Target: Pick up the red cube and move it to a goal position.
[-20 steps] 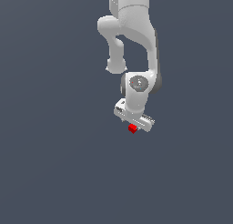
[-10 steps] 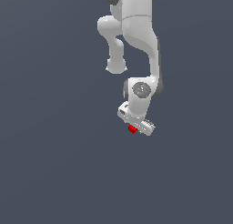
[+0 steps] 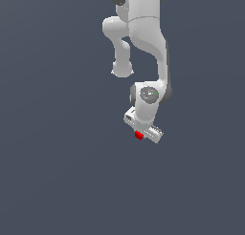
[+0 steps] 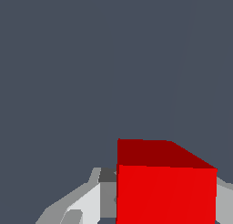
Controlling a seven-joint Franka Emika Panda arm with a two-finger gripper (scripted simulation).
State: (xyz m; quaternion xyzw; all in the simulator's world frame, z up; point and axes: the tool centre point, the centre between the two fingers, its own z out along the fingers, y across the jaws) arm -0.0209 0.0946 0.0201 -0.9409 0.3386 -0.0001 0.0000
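The red cube [image 3: 139, 135] shows as a tiny bright-red block just under the white hand of the arm, right of centre in the exterior view. My gripper [image 3: 140, 135] is shut on it, and the hand hides most of the fingers there. In the wrist view the red cube [image 4: 166, 186] looms large and close, its top face darker than its front. Grey-white fingers [image 4: 88, 202] press against its sides. The cube rests on the ground in the grip.
A plain dark grey-blue floor [image 3: 57, 181] fills both views. The white arm [image 3: 143, 33] rises from the hand toward the exterior view's top edge. No goal marker shows.
The hand has drifted slightly toward the exterior view's right and a little lower. The grip on the cube is new.
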